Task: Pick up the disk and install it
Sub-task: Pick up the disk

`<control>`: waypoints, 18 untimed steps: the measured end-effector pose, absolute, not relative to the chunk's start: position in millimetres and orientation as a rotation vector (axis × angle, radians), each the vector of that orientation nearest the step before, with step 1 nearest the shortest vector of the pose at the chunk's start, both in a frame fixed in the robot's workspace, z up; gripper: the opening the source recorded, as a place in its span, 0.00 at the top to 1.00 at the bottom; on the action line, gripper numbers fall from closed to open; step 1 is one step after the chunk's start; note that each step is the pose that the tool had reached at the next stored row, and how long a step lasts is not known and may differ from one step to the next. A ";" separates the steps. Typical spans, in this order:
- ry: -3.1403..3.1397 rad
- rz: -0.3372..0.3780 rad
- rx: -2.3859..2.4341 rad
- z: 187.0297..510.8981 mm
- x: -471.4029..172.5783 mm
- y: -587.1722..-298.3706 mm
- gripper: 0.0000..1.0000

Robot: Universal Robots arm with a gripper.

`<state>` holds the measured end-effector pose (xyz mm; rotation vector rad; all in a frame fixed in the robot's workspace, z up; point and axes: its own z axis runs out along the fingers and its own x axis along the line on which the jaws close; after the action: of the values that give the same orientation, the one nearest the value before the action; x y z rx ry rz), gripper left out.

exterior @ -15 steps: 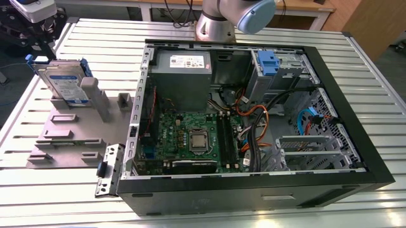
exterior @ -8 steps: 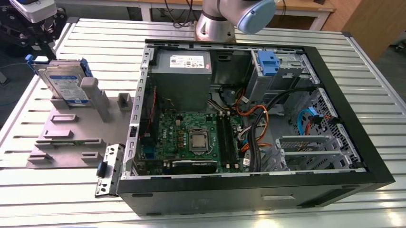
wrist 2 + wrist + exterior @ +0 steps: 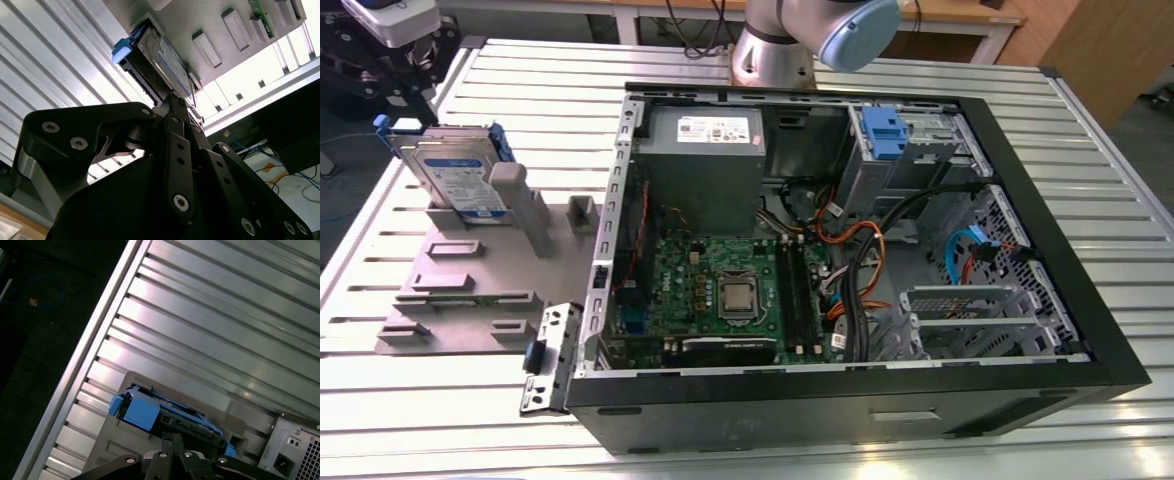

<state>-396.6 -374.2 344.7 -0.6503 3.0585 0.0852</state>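
Clearly the disk (image 3: 454,172) stands on edge in the grey stand (image 3: 480,275) at the exterior view's left, on the slatted surface (image 3: 520,70). Our gripper (image 3: 177,102) hovers near it, seemingly drawn together and empty; descending like that, we judge it could strike and topple the disk.

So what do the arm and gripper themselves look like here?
The arm is a smooth silver-grey tube with a rounded pale blue joint cap. The gripper is matte black, built of flat linkage bars pinned with silver screw heads.
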 end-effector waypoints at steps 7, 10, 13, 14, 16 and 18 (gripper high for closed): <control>3.030 0.086 -0.780 344.7 -396.6 -374.2 0.89; 3.011 0.086 -0.857 344.5 -396.6 -374.2 0.89; 2.989 0.087 -0.936 344.4 -396.6 -374.2 0.89; 2.981 0.087 -0.963 344.4 -396.6 -374.2 0.89; 2.963 0.087 -1.019 344.2 -396.6 -374.2 0.89; 2.945 0.087 -1.073 344.0 -396.6 -374.2 0.89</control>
<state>-396.6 -374.2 344.0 -1.0727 2.9454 0.0874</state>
